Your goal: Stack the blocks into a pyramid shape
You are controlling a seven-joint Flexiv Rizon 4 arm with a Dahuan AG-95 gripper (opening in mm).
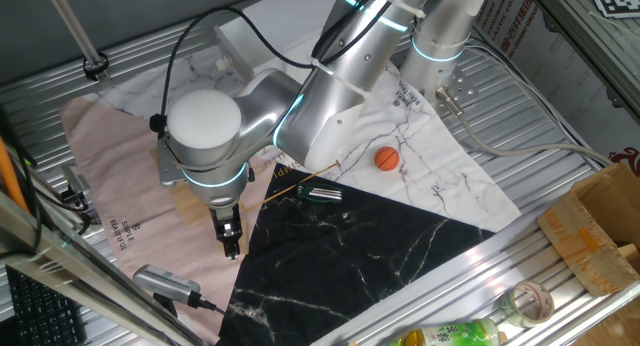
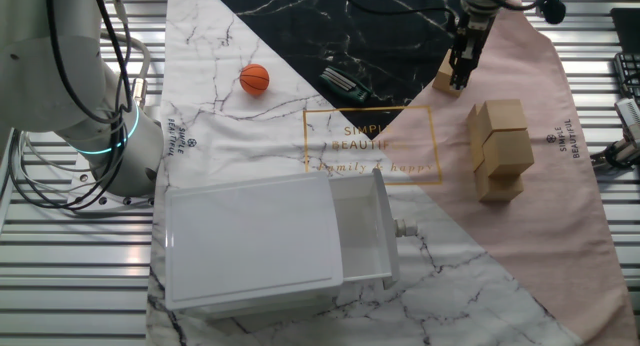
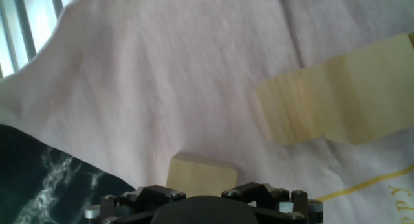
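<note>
Gripper (image 2: 460, 78) was down low over the pink cloth (image 2: 560, 216), right beside a lone block (image 2: 445, 72) near the edge of the black marble sheet (image 2: 330, 26). From the other fixed view we saw the dark fingers hanging straight down, their tips level with that block and just to one side of it. Whether they were pinching it or merely alongside, we could not tell; the fingers looked close together. In the hand view the block (image 3: 202, 173) sat directly ahead of the gripper body, its near part hidden behind the black housing, and the fingertips themselves showed at the bottom edge, either side of the block.

Off to the side, well apart from the lone block, stood the stack (image 2: 500, 149) on the pink cloth: tan blocks bunched tight and more than one layer high. We could not count them cleanly. In the hand view the same stack (image 3: 336, 98) showed as a pale cluster beyond the single block.

Elsewhere we had the ball (image 2: 254, 79) on the white marble sheet (image 2: 200, 116), a dark green tool (image 2: 345, 81) lying on the black sheet, and the white box (image 2: 270, 241) with its drawer pulled open.
</note>
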